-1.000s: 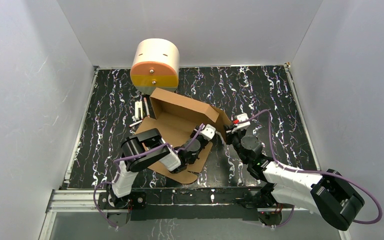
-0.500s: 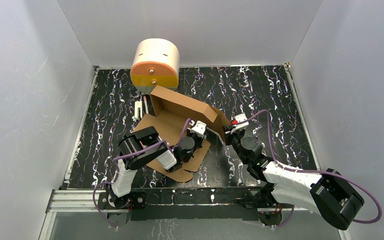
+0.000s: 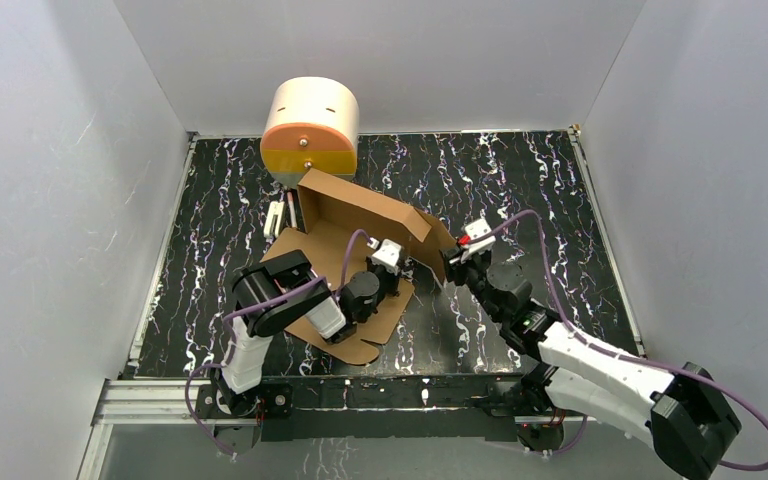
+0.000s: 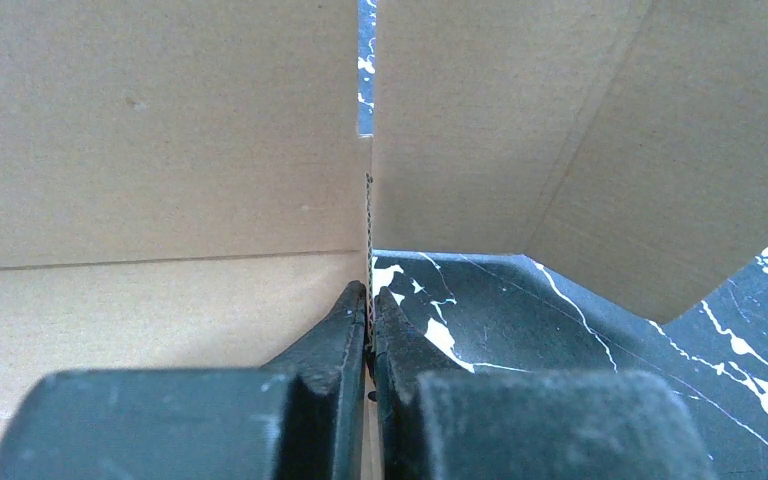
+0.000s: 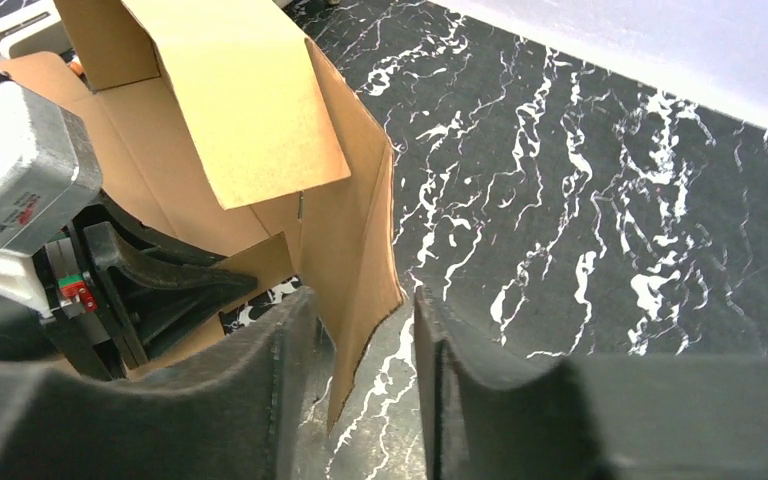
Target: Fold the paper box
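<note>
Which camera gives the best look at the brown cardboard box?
The top external view: it shows nearly the whole paper box, its raised walls and flat flaps. The left wrist view shows a cardboard edge pinched in the left gripper, with large box panels around it; the right wrist view shows one flap corner between the parted fingers of the right gripper.

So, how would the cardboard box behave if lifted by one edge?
Probably light: the paper box is thin corrugated board. Panels look stiff, but it likely hinges at creases. Pinched by one edge in the left jaws, it may swing.
</note>
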You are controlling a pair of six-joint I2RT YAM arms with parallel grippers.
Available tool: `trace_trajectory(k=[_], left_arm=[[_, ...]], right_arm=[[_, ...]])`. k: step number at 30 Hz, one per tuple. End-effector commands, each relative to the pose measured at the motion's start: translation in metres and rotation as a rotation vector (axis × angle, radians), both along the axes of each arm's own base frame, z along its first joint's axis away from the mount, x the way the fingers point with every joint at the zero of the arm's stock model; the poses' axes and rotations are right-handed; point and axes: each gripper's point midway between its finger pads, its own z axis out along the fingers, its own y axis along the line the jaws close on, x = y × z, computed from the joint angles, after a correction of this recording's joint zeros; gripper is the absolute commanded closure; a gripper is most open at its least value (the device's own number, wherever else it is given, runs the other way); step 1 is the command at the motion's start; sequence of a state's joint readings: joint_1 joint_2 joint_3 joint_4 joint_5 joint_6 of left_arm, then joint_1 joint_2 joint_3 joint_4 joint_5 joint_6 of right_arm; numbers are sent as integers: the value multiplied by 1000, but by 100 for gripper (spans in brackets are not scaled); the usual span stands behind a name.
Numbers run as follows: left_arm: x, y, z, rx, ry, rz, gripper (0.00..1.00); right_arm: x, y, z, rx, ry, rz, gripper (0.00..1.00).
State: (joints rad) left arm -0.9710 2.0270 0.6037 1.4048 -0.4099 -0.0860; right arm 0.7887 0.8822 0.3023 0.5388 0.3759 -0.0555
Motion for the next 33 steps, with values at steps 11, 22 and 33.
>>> trace_trajectory(k=[11, 22, 33], left_arm=[[3, 5, 29, -141, -7, -19, 100], [5, 8, 25, -148, 11, -22, 100], [5, 5, 19, -139, 25, -41, 100]], right_arm=[[6, -30, 80, -178, -77, -40, 39], [59, -54, 37, -100, 50, 26, 46], [51, 7, -8, -31, 120, 378, 55]])
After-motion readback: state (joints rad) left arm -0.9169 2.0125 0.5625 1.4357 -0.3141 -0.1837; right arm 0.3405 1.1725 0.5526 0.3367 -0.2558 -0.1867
